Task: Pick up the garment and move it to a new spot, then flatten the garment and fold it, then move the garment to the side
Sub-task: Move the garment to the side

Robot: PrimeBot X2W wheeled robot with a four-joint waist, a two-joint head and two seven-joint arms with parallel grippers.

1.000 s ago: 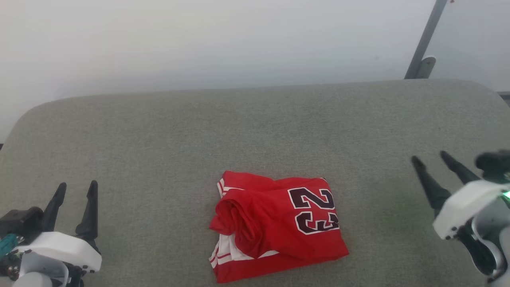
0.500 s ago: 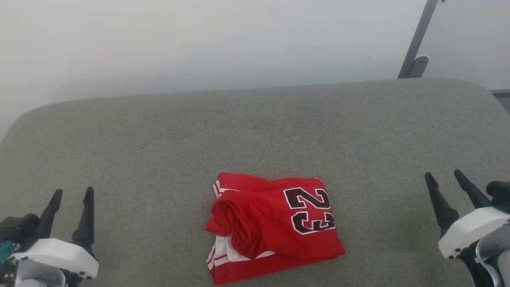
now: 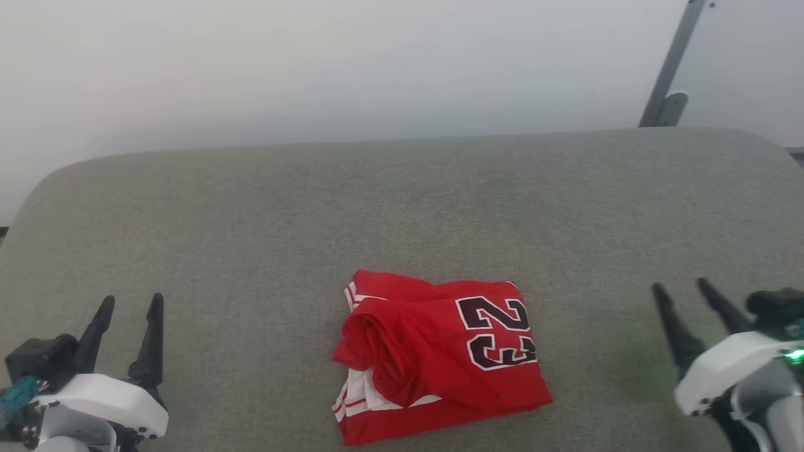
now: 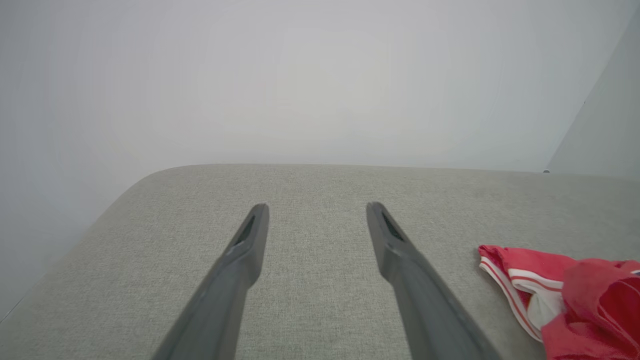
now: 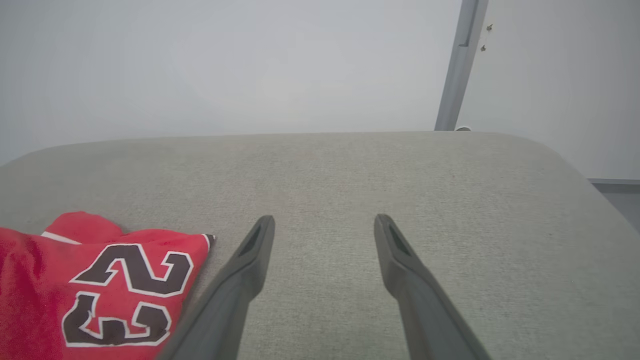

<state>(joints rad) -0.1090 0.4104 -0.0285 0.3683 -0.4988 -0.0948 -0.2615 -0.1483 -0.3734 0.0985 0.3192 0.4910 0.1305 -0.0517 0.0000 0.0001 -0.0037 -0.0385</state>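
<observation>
The garment (image 3: 440,358), a shiny red jersey numbered 23, lay in a loose, lumpy fold near the front edge of the grey padded bench (image 3: 402,201), between the robot's two arms. A pinch that caught only the top layer would likely have pulled the slick fold apart, and a sideways drag so close to the edge might have spilled it off the bench. The left gripper (image 3: 132,299) was poised well to the garment's left, the right gripper (image 3: 680,285) well to its right. Both sets of jaws stood wide apart, holding nothing and touching no cloth.
</observation>
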